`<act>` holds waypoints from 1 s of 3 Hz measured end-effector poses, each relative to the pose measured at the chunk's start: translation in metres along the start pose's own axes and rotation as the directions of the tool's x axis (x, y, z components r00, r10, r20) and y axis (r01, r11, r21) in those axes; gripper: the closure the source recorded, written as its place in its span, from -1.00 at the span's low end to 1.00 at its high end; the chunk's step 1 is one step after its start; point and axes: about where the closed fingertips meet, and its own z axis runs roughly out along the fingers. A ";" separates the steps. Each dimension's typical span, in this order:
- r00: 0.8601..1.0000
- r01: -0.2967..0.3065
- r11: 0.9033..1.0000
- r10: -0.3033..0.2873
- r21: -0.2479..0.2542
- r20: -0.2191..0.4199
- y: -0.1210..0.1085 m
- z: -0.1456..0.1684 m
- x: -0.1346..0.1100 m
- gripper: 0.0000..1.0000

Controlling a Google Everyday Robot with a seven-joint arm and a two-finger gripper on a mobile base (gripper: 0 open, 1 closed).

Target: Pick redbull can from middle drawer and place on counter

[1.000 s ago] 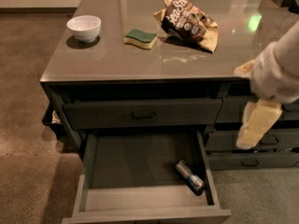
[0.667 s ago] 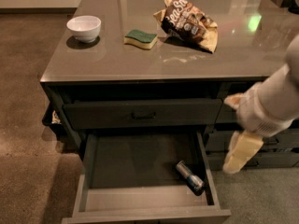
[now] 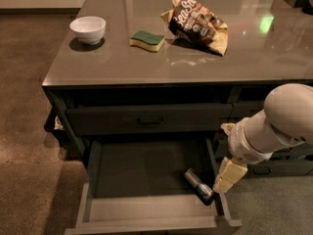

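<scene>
The redbull can (image 3: 199,185) lies on its side at the right front of the open middle drawer (image 3: 146,168), its silver end away from the drawer's front right corner. My gripper (image 3: 228,175) hangs from the white arm (image 3: 279,121) just right of the drawer's right wall, a little above and beside the can, not touching it. The counter (image 3: 195,38) is the glossy grey-brown top above the drawers.
On the counter stand a white bowl (image 3: 88,29), a green-and-yellow sponge (image 3: 147,40) and a brown snack bag (image 3: 198,23). A shut drawer with a small bar handle (image 3: 149,121) sits above the open one. More drawers are at the right, behind the arm.
My arm and gripper have moved down and to the left, from beside the counter's right edge to just right of the open drawer, close to the can. The can has not moved.
</scene>
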 end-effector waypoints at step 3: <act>0.978 0.112 0.993 -0.106 -0.024 0.178 -0.005 0.075 -0.028 -1.00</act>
